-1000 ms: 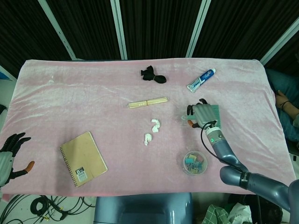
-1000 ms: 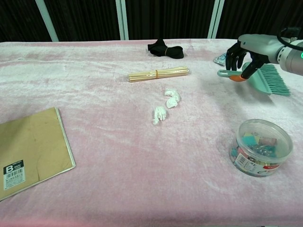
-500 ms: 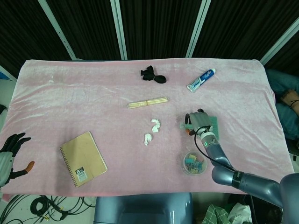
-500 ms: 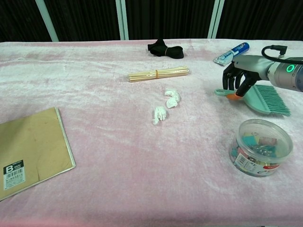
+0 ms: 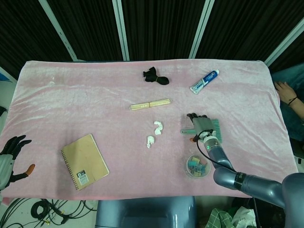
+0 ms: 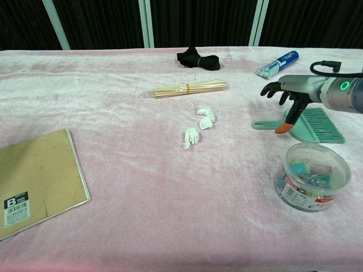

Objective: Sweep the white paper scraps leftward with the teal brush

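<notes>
Right hand (image 6: 292, 97): my fingers (image 6: 271, 88) spread above the brush (image 6: 309, 123), thumb touching it, no grip.
Left hand (image 5: 8, 159): fingers apart, empty.
Scraps (image 6: 199, 126): left of brush.

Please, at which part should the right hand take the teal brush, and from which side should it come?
Best at the flat back of the teal brush, where the thin handle joins it, coming from above. The brush lies flat on the pink cloth, handle pointing left towards the paper scraps, bristles right. The right hand already hovers over that part, fingers apart.
</notes>
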Controlling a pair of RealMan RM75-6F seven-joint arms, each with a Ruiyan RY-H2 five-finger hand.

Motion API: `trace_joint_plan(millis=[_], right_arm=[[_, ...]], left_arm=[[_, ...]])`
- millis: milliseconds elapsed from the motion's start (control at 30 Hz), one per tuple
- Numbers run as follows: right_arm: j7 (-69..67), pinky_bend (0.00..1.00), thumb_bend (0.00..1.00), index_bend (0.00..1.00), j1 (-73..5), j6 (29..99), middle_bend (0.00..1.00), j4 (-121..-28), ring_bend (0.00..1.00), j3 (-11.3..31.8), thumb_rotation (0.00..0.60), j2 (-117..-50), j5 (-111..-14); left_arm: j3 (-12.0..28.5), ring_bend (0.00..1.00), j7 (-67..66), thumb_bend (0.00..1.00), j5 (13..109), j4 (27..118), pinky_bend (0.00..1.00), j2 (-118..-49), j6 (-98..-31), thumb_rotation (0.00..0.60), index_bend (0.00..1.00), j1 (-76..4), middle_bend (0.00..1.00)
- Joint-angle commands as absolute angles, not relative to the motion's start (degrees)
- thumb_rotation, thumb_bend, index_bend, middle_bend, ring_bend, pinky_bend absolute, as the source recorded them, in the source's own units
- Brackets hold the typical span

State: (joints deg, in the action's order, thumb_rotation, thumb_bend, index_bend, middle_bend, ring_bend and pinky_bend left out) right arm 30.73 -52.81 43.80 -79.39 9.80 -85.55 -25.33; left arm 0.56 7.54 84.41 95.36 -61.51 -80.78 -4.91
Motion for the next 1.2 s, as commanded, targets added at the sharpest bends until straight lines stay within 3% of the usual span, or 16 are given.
trace_joint_plan(millis=[33,200,367,500,633,833,1200], right_arm=[[29.6,0.14,0.06,0.1,-52.6,46.3,0.06,-80.5,0.16,10.7,0.6,-84.8,-26.8],[24.2,0.14,0.06,0.1,-48.9,53.1,0.06,-86.1,0.16,12.7,0.6,-80.6,-34.1],[20.4,0.14,0.06,0.1,-42.7,61.7,0.06,-93.1,0.16,11.1,0.6,-74.3,-43.8],[12.4,0.14,0.06,0.11,-33.5,72.9,0.06,-96.3,0.16,5.8,0.6,-68.8,-61.0],[8.0,0.13,0.06,0.11,-26.3,80.9,0.07,-96.0,0.16,0.7,0.6,-67.0,-70.7],[6.0,0.13,0.06,0.11,-13.6,95.5,0.08,-88.6,0.16,-6.7,0.6,-71.4,-81.7],[4.9,0.13,0.06,0.11,-9.1,97.9,0.08,-86.3,0.15,-5.1,0.6,-71.8,-84.4]], left_arm=[[0.6,0.0,7.5,0.31,84.5,95.3,0.32,-61.5,-80.9,0.6,0.19,-4.9,0.09],[0.6,0.0,7.5,0.31,84.6,95.2,0.32,-61.6,-81.1,0.6,0.19,-4.9,0.09],[0.8,0.0,7.3,0.31,84.7,95.0,0.31,-61.9,-81.4,0.6,0.19,-4.9,0.09],[0.9,0.0,7.2,0.31,84.9,94.9,0.28,-62.1,-82.2,0.6,0.17,-4.7,0.09],[1.1,0.0,6.9,0.31,85.4,94.7,0.23,-62.4,-83.1,0.6,0.15,-4.5,0.09],[1.6,0.0,6.7,0.31,86.3,94.1,0.1,-63.2,-85.8,0.6,0.14,-3.7,0.09],[1.5,0.0,6.0,0.31,87.0,93.3,0.05,-63.6,-86.3,0.6,0.14,-3.6,0.09]])
